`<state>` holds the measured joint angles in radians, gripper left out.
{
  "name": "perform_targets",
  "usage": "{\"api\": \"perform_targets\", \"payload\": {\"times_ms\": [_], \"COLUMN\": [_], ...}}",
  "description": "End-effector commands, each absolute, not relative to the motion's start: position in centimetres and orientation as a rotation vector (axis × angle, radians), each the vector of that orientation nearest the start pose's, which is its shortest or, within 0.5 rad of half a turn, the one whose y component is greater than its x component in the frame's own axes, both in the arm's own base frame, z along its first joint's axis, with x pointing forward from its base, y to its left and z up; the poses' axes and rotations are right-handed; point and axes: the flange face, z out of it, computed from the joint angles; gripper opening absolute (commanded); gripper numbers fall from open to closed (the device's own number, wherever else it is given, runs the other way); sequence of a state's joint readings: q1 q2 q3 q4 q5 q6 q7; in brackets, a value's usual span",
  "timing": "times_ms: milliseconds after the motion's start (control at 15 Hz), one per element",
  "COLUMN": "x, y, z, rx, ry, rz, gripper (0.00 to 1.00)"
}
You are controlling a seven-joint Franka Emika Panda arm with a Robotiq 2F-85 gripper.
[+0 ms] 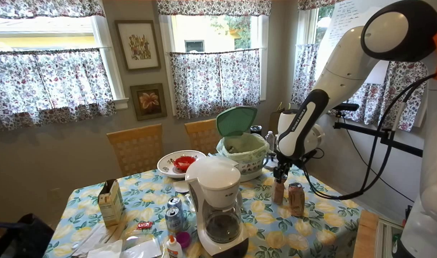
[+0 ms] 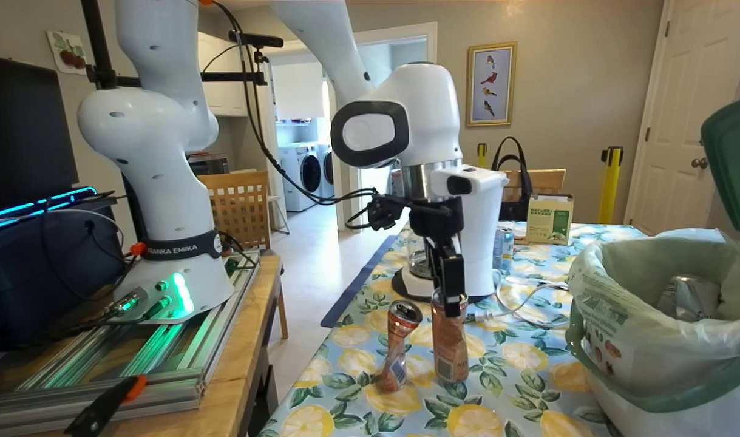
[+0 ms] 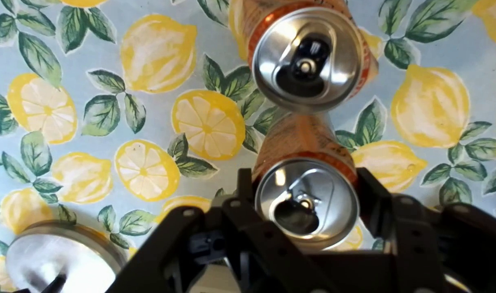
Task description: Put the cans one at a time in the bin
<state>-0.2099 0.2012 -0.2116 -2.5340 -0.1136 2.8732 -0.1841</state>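
Two orange cans (image 1: 297, 201) stand on end, openings (image 3: 297, 219) up.

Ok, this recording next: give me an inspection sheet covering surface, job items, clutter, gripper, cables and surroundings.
Surface: lemon-print tablecloth; spills: nothing seen.
Job items: one orange can standing, another orange can pinched at the waist; two blue cans beside the coffee maker; a silvery can inside the bin, its lid open.
Clutter: carton, plate with a red bowl, glue bottle, papers.
Gripper: closed around the upper part of the unpinched orange can.
Cables: black cables loop off the arm; a white cord lies on the tablecloth.
Surroundings: floral curtains, wooden chairs, framed pictures.
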Motion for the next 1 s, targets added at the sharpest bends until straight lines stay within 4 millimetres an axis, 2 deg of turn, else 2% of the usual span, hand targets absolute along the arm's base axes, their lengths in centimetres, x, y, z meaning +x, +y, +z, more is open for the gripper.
{"api": "perform_targets", "payload": {"times_ms": [0,333,533,733,933], "x": [43.7,44.5,45.2,46.5,48.4], "y": [-19.8,-20.8,-21.3,-21.8,-22.3], "z": [24.1,29.9,34.2,38.8,42.5], "rx": [-3.262,-3.265,-3.302,-3.322,-3.326], "ry": [0.231,0.324,0.355,0.382,0.393], "rz": [-0.317,-0.412,-0.482,-0.592,-0.709], "gripper": [0.37,0.37,0.37,0.37,0.37]}}
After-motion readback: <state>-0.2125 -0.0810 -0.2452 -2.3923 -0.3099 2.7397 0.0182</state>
